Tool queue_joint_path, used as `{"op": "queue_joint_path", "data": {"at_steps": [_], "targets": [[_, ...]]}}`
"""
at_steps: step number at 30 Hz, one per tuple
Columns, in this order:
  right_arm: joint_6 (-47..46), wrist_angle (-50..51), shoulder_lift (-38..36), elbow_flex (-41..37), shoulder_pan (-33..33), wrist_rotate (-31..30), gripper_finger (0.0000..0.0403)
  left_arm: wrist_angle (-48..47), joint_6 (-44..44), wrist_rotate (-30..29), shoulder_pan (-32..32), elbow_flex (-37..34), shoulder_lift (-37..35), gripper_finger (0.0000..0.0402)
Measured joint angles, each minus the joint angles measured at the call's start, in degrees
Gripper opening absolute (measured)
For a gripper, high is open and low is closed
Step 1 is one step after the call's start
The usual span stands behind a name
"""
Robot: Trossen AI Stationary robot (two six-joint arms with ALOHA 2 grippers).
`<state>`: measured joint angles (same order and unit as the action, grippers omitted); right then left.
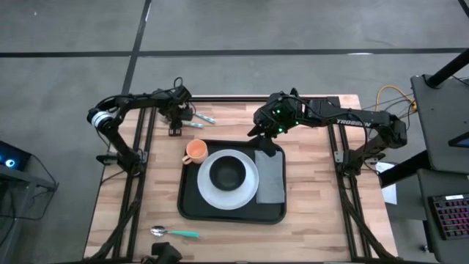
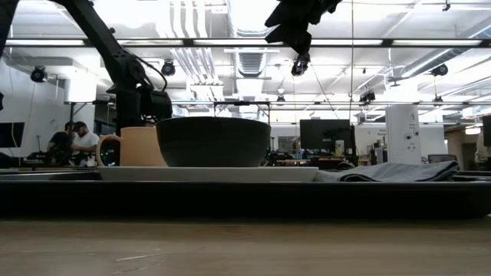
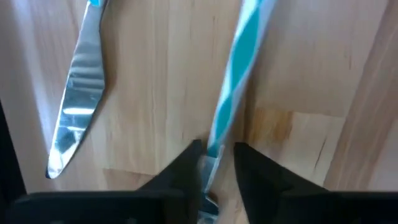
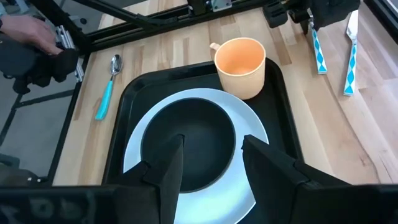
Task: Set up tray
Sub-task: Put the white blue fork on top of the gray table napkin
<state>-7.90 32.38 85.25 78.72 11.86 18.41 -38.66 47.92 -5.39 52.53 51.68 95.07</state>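
The black tray (image 1: 192, 209) lies mid-table and carries a white plate (image 1: 245, 192) with a dark bowl (image 1: 227, 174), an orange cup (image 1: 196, 152) and a grey folded napkin (image 1: 270, 178). My left gripper (image 1: 177, 122) is at the table's far left, closing on a utensil with a teal-and-white striped handle (image 3: 239, 56). A knife (image 3: 74, 106) lies flat on the wood beside it. My right gripper (image 4: 211, 165) is open and hovers high over the tray's far edge, above the bowl (image 4: 186, 143), touching nothing. My left gripper has the striped utensil between its two fingers at the metal neck (image 3: 212, 163), just past the handle's end. The fingers lie across the utensil, and the handle reaches away from them toward the table's right. Whether it rests on the wood I cannot tell.
A teal-handled spoon (image 1: 174, 233) lies on the wood by the table's near edge, left of the tray. Black frame rails (image 1: 139, 158) run along both table sides. A person's hand (image 4: 28, 28) shows beyond the table in the right wrist view.
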Motion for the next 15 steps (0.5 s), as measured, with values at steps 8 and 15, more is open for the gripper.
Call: {"op": "queue_joint_path", "data": {"at_steps": [8, 15], "targets": [[-4.6, 0.5, 0.0, 0.0, 0.0, 0.1, 0.0155, -5.8, -5.4, 2.2, -1.7, 4.0, -1.2, 0.001], [-6.2, 2.7, -0.4, 0.0, 0.0, 6.6, 0.0155, -20.9, -12.2, 1.9, -8.8, 13.9, -6.2, 0.0004]]}}
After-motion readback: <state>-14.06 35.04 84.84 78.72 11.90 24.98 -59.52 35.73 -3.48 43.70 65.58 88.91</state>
